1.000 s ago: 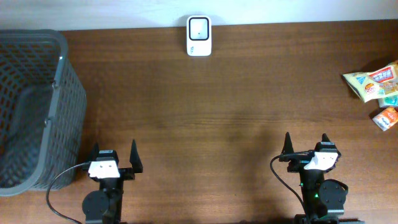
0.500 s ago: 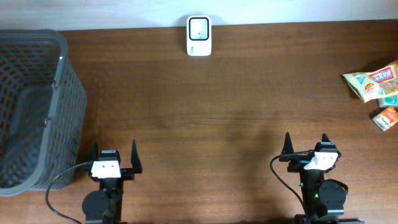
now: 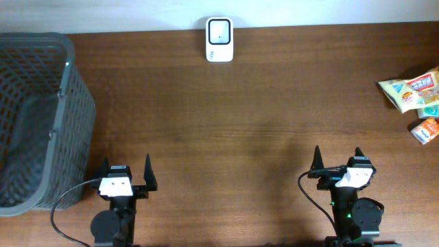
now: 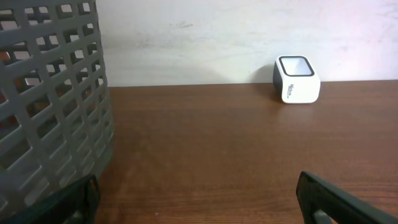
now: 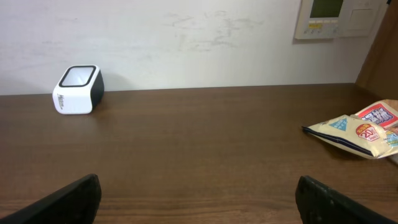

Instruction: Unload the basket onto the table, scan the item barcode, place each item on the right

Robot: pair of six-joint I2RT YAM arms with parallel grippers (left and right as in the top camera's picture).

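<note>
The basket [image 3: 74, 103] ran off the left edge; the snack packets [image 3: 409, 92] were clipped at right, their print unreadable.

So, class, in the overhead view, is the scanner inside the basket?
No, the scanner sits on the table at its far edge, apart from the basket.

Dark wood table [image 3: 260, 103] against pale scuffed wall [image 5: 186, 43] — control panel [image 5: 336, 15] mounted

Scanner [image 3: 219, 40] far-centre; snack packets [image 3: 411, 92] far right
</note>
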